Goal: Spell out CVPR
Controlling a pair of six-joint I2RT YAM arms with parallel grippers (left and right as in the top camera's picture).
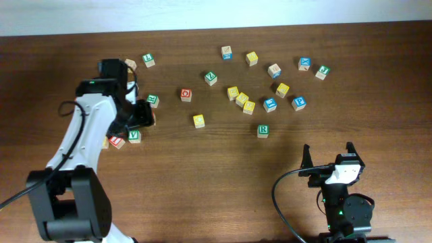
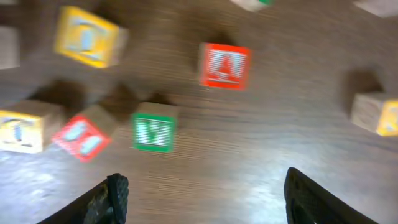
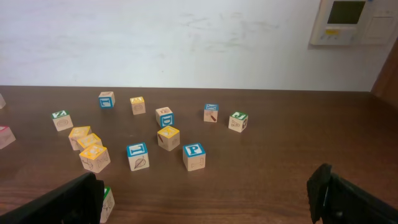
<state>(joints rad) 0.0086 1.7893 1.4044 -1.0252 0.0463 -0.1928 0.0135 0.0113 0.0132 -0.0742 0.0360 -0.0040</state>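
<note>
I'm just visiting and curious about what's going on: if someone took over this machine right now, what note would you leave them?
Left gripper: open, empty, just short of the green V block.
Right gripper: open, empty, well back from the letters.
Blue P block and green R block lie loose and apart from each other. No C can be read for sure.
Done: nothing lined up yet.
Left: find the C, then pick up and line up all four letters.
</note>
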